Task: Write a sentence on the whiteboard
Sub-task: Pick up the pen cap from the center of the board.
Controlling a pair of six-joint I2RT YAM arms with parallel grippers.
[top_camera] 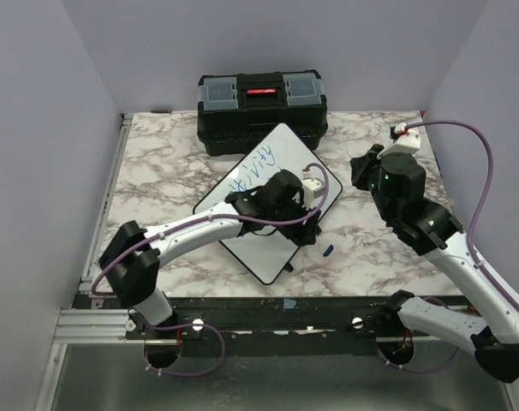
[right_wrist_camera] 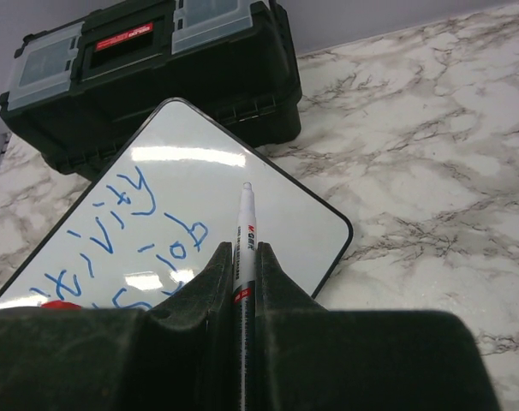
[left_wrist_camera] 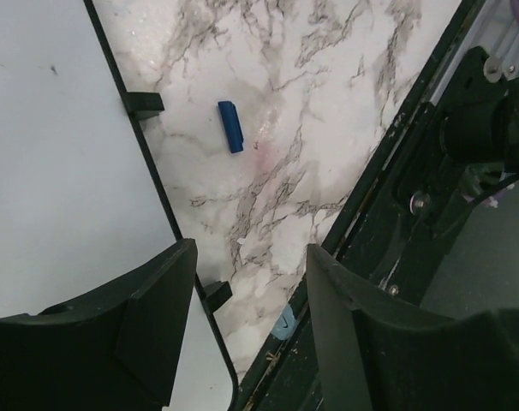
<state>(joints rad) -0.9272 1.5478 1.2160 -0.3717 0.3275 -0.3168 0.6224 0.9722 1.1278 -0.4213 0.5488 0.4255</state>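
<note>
The whiteboard [top_camera: 268, 248] lies tilted on the marble table, its far corner near the toolbox. The sentence [top_camera: 253, 169] is blue handwriting on the board's far part; the left arm hides some of it. It also shows in the right wrist view [right_wrist_camera: 127, 223], on the whiteboard [right_wrist_camera: 285, 205]. My right gripper [right_wrist_camera: 244, 253] is shut on a white marker [right_wrist_camera: 246, 218], tip pointing at the board from above its right corner; in the top view this gripper [top_camera: 362, 169] is right of the board. My left gripper [left_wrist_camera: 251, 261] is open and empty above the whiteboard's [left_wrist_camera: 62, 171] near right edge; it also shows in the top view [top_camera: 301, 229].
A black toolbox [top_camera: 261, 107] stands behind the board; it also shows in the right wrist view [right_wrist_camera: 148, 68]. A small blue marker cap [top_camera: 327, 251] lies on the marble right of the board, also in the left wrist view [left_wrist_camera: 230, 126]. The table's black front rail [left_wrist_camera: 388, 214] is close by.
</note>
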